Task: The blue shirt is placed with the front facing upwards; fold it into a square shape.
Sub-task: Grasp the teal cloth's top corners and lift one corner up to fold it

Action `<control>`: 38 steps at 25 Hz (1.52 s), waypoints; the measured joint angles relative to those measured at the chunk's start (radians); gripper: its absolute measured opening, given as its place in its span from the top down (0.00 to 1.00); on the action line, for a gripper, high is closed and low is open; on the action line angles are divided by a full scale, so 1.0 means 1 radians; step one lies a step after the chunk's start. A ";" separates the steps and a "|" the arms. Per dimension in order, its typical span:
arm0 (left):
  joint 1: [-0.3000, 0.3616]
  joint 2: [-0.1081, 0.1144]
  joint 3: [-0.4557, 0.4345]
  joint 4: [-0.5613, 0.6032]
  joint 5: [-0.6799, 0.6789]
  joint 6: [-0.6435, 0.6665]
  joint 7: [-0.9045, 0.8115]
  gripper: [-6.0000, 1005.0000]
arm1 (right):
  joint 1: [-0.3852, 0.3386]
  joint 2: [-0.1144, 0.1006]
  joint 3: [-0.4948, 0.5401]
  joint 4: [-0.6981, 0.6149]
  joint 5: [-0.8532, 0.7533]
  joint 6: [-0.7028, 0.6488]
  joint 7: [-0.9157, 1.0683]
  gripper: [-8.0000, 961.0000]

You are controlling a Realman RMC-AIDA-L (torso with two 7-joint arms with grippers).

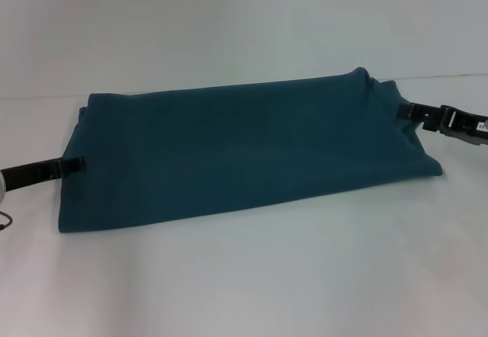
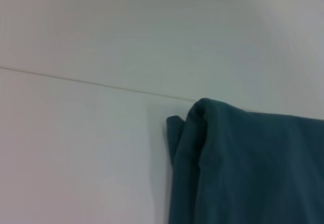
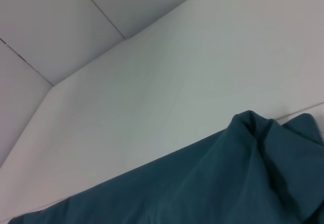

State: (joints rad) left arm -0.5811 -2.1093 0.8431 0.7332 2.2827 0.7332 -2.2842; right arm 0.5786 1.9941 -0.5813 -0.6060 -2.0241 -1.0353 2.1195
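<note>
The blue shirt point(image 1: 244, 154) lies on the white table as a long, plain teal band stretched from left to right, with no print showing. My left gripper point(image 1: 76, 165) reaches in from the left and is part open at the band's left edge. On the right end, my right gripper point(image 1: 406, 110) is open at the fabric, which bunches up into a raised peak there. The left wrist view shows a folded, layered corner of the shirt point(image 2: 253, 168) close up. A puckered, lifted corner of the shirt point(image 3: 202, 188) fills the near part of the right wrist view. Neither wrist view shows its own fingers.
The white table point(image 1: 244, 291) extends in front of and behind the shirt. A white wall rises at the back, with panel seams point(image 3: 101, 11) in the right wrist view. A cable loop point(image 1: 6, 219) hangs by the left arm.
</note>
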 joint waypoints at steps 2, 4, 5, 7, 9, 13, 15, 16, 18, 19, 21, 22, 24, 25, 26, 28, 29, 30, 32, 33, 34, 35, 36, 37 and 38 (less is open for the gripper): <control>-0.006 -0.001 0.001 -0.002 0.028 -0.011 -0.010 0.39 | 0.001 0.000 0.000 0.000 0.000 0.000 0.000 0.16; -0.009 -0.002 0.005 -0.006 0.036 -0.021 -0.009 0.38 | 0.001 0.000 0.000 0.000 -0.001 0.000 -0.001 0.16; -0.010 -0.003 0.006 -0.007 0.038 -0.024 -0.009 0.38 | 0.001 0.000 0.000 0.000 -0.001 0.000 -0.001 0.16; -0.011 -0.006 0.007 -0.009 0.041 -0.031 -0.006 0.35 | 0.001 0.000 0.000 0.002 -0.001 0.000 -0.002 0.16; -0.014 -0.006 0.007 -0.016 0.043 -0.038 -0.004 0.30 | 0.001 0.000 0.000 0.003 -0.001 0.000 -0.004 0.16; -0.028 -0.002 0.007 -0.053 0.046 -0.048 -0.004 0.26 | 0.001 0.000 0.000 0.003 -0.001 0.000 -0.004 0.16; -0.033 -0.001 0.007 -0.064 0.046 -0.051 -0.004 0.25 | 0.001 0.000 0.000 0.003 -0.001 0.000 -0.005 0.16; -0.035 -0.001 0.007 -0.067 0.046 -0.053 -0.004 0.25 | 0.001 0.000 0.000 0.003 -0.001 0.000 -0.005 0.16; -0.040 -0.001 0.007 -0.075 0.046 -0.060 -0.003 0.25 | 0.001 0.000 0.000 0.002 -0.001 0.000 -0.005 0.16; -0.044 -0.001 0.008 -0.083 0.046 -0.066 -0.003 0.25 | 0.001 0.000 0.000 0.003 -0.001 0.000 -0.005 0.16; -0.053 0.001 0.008 -0.096 0.046 -0.071 -0.003 0.25 | 0.002 0.000 0.000 0.004 -0.001 0.000 -0.006 0.16; -0.059 0.003 0.008 -0.107 0.046 -0.072 -0.003 0.25 | 0.002 0.000 0.000 0.004 -0.001 0.001 -0.006 0.16; -0.071 0.008 0.008 -0.135 0.046 -0.080 -0.003 0.25 | 0.003 0.000 0.000 0.005 -0.001 0.001 -0.007 0.16; -0.075 0.010 0.008 -0.143 0.046 -0.085 -0.003 0.25 | 0.003 0.000 -0.001 0.006 -0.001 0.001 -0.007 0.16; -0.077 0.012 0.008 -0.148 0.046 -0.089 -0.003 0.25 | 0.003 0.000 -0.001 0.007 -0.001 0.002 -0.007 0.16; -0.077 0.011 0.009 -0.148 0.046 -0.092 0.001 0.26 | 0.004 0.000 -0.002 0.007 -0.001 0.003 -0.007 0.16; -0.075 0.009 0.011 -0.143 0.047 -0.092 0.008 0.26 | 0.004 0.000 -0.002 0.008 -0.001 0.003 -0.007 0.16; -0.072 0.006 0.012 -0.138 0.047 -0.090 0.016 0.26 | 0.004 0.000 -0.002 0.008 -0.001 0.003 -0.007 0.16; -0.064 -0.003 0.013 -0.118 0.046 -0.087 0.029 0.28 | 0.004 0.000 -0.002 0.008 -0.001 0.003 -0.007 0.16; -0.062 -0.007 0.013 -0.110 0.046 -0.087 0.031 0.30 | 0.004 0.000 -0.002 0.008 -0.001 0.003 -0.007 0.16; -0.057 -0.014 0.013 -0.095 0.046 -0.088 0.032 0.32 | 0.004 0.000 -0.002 0.008 -0.001 0.003 -0.007 0.16; -0.054 -0.017 0.013 -0.087 0.046 -0.087 0.032 0.33 | 0.004 0.000 -0.002 0.008 -0.001 0.003 -0.006 0.16; -0.053 -0.019 0.013 -0.083 0.045 -0.087 0.032 0.35 | 0.004 0.000 -0.002 0.008 -0.001 0.003 -0.006 0.16; -0.053 -0.020 0.013 -0.080 0.043 -0.086 0.032 0.42 | 0.004 0.000 -0.002 0.008 -0.001 0.003 -0.005 0.16; -0.053 -0.022 0.013 -0.076 0.041 -0.085 0.033 0.50 | 0.004 0.000 -0.002 0.008 -0.001 0.004 -0.005 0.16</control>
State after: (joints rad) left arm -0.6340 -2.1312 0.8562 0.6573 2.3241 0.6481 -2.2515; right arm 0.5829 1.9941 -0.5829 -0.5982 -2.0248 -1.0315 2.1146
